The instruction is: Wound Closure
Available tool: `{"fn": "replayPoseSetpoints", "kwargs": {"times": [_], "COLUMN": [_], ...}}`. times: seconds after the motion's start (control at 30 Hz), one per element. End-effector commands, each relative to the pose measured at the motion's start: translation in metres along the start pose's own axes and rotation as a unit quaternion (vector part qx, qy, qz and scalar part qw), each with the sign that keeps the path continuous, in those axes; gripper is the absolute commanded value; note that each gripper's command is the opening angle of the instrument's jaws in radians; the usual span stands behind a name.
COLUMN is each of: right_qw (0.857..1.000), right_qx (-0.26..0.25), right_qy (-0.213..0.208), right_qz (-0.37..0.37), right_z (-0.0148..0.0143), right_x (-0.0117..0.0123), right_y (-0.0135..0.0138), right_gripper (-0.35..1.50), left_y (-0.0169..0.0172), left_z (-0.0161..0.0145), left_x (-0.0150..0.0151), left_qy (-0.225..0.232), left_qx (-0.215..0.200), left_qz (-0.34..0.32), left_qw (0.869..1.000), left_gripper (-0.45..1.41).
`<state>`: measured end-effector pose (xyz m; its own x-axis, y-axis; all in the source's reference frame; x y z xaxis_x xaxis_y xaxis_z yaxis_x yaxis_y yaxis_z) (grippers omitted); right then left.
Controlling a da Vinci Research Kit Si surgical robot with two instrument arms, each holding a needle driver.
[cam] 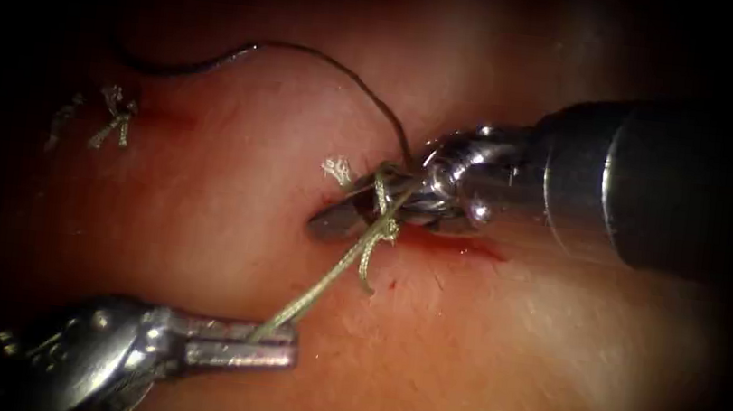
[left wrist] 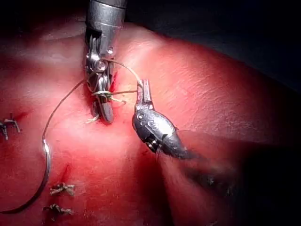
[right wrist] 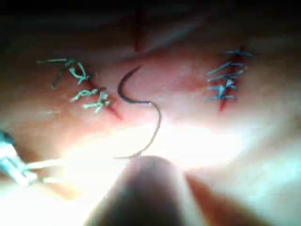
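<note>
The cut in the tissue is the landmark here. The right hand lies along the cut with its tip just past the cut's left end, and the pale thread is wound in loops around it; whether its jaws are parted or closed on anything I cannot tell. The left hand sits well below the cut and is clenched on the thread, which runs taut and straight from its tip up to the loops at the cut's left end.

A darker run of thread arcs up and away from the cut's left end toward the upper left. The needle is held by neither hand: in the left wrist view it lies loose on the tissue, out of it, well away from the cut, with that thread leading to its end. In the right wrist view the needle lies free beside a row of finished knots.

The thread looks light, limp and thin, so it should hold shape only under tension and may fray or slip if pinched hard; a grip a little way back from the loops seems safest. The needle is stiff, curved and sharp, best taken along its body.

Cut thread ends sit far left of the cut, clear of both hands. Red fluid marks the cut line.
</note>
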<state>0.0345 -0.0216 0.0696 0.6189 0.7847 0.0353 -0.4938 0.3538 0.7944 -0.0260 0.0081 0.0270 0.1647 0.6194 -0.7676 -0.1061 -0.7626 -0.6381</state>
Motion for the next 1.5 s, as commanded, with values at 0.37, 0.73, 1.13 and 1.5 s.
{"fn": "replayPoseSetpoints", "kwargs": {"times": [0.37, 0.73, 1.13, 1.5], "right_qw": [0.990, 0.968, 0.961, 0.960], "right_qx": [-0.060, -0.043, -0.032, -0.036], "right_qy": [0.126, 0.245, 0.276, 0.277], "right_qz": [0.014, 0.018, 0.005, -0.013], "right_z": [-0.0062, -0.0097, -0.0060, -0.0036], "right_x": [0.0018, -0.0022, -0.0038, -0.0072], "right_y": [-0.0003, -0.0015, -0.0046, -0.0051], "right_gripper": [-0.35, -0.35, -0.35, -0.35], "left_y": [-0.0015, -0.0147, -0.0337, -0.0419], "left_z": [-0.0008, -0.0034, 0.0016, 0.0079], "left_x": [-0.0003, -0.0005, 0.0005, -0.0004], "left_qy": [-0.002, -0.047, -0.094, -0.101], "left_qx": [-0.004, 0.046, 0.085, 0.087], "left_qz": [-0.003, -0.001, 0.010, 0.025], "left_qw": [1.000, 0.998, 0.992, 0.991], "left_gripper": [-0.45, -0.45, -0.45, -0.45]}}
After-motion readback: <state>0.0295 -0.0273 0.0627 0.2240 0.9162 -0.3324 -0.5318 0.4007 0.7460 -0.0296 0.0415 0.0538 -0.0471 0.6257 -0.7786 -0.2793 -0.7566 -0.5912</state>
